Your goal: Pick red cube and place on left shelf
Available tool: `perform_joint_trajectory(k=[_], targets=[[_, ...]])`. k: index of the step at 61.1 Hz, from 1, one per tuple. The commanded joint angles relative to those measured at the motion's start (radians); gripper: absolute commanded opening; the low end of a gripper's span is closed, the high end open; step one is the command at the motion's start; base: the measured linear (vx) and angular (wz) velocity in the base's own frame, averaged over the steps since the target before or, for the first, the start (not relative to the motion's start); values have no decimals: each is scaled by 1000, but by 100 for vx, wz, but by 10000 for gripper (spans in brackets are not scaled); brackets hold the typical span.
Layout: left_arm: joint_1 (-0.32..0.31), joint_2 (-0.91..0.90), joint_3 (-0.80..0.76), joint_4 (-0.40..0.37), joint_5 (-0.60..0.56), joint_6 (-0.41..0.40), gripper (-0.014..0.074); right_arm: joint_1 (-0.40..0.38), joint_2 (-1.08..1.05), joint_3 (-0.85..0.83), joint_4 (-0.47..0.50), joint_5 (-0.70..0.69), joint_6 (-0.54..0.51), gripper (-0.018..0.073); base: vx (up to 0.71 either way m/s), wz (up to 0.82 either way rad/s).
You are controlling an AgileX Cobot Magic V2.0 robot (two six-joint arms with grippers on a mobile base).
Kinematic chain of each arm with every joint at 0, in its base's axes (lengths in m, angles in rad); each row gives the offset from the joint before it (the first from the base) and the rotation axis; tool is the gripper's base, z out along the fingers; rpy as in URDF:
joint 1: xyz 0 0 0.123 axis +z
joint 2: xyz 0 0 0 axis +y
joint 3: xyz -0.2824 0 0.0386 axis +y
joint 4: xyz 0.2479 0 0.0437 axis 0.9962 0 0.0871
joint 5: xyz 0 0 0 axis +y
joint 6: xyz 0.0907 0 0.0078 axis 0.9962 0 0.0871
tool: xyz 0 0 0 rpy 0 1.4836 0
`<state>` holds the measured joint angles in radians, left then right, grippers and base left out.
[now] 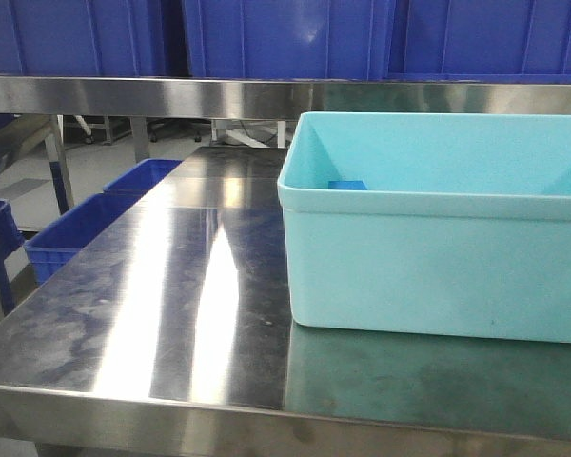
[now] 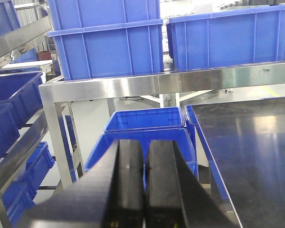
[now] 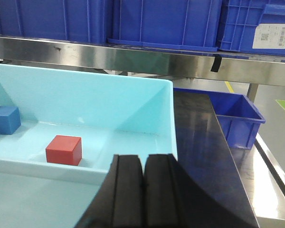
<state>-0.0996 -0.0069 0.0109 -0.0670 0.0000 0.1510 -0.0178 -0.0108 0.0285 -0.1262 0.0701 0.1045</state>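
Red and sharp-edged, the cube point(image 3: 63, 150) sits on the smooth floor of the turquoise plastic tub point(image 3: 133, 102), in the lower left of my right wrist view. It lies up and to the left of my right gripper point(image 3: 143, 164), apart from it. That gripper's two black fingers press together with nothing between them, low in the centre of the frame at the tub's near rim. A small blue block point(image 3: 4, 120) lies at the far left edge. My left gripper point(image 2: 145, 149) is likewise closed and empty, at the bottom of its view. Above it runs the flat brushed-steel rail of the shelf point(image 2: 156, 84), carrying ribbed blue crates point(image 2: 104, 38). The steel tabletop point(image 1: 171, 286) shines with streaky reflections.
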Motion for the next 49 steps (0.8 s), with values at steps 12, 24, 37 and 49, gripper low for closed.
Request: perform_joint_trajectory(k=[12,24,37,49], targets=[[-4,8,22,0,-84,2,106,0,-17,-23,-4,-81,-3,48,0,0],[-4,8,22,0,-84,2,106,0,-17,-23,-4,-81,-3,48,0,0],[-4,8,22,0,-84,2,106,0,-17,-23,-4,-81,-3,48,0,0],[-4,8,22,0,-84,2,106,0,-17,-23,-4,-81,-3,48,0,0]])
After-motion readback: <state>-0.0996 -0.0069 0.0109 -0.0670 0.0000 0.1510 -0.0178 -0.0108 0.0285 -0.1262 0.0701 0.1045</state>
